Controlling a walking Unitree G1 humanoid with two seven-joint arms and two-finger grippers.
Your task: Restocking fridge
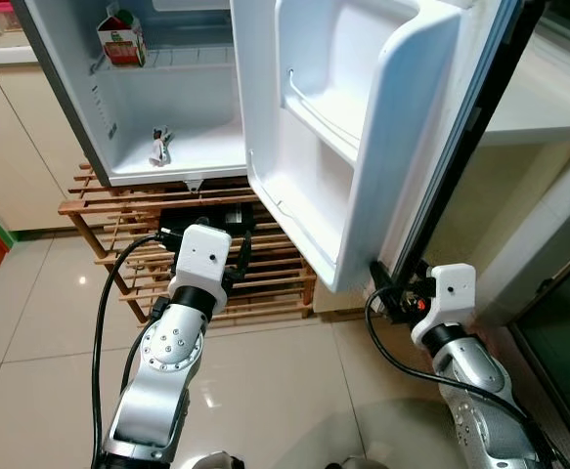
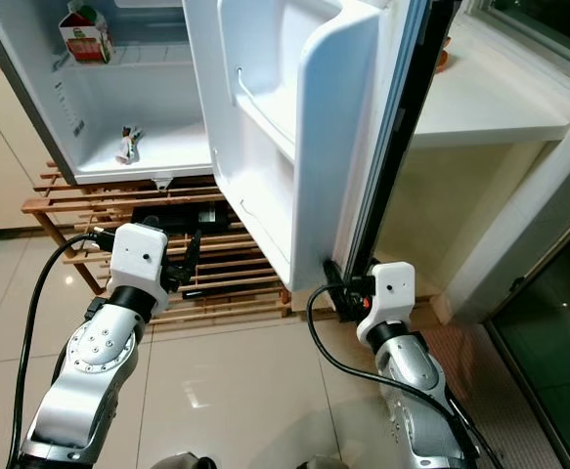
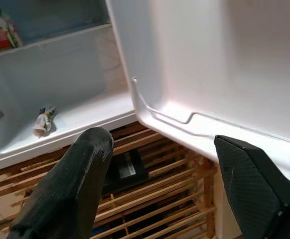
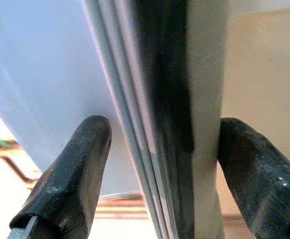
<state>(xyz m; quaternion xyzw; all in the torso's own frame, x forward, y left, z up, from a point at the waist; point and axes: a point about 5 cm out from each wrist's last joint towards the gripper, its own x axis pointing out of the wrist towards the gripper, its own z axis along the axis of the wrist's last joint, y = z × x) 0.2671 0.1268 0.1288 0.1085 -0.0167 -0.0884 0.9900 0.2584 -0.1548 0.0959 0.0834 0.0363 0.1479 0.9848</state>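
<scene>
Right end effector straddles the lower edge of the open fridge door, its two black fingers spread wide, one on each side of the door's dark edge; in the head views it sits at lower right, just beneath the door's bottom corner. Left end effector is also spread wide and holds nothing, hovering at lower centre in front of the wooden rack under the fridge.

The fridge fills the upper half of the frame, its door swung out toward the camera with white door shelves facing left. A white surface runs along the upper right. Inside the fridge, a red and green carton stands on the upper shelf at upper left. A small packet lies on the fridge floor below it.
</scene>
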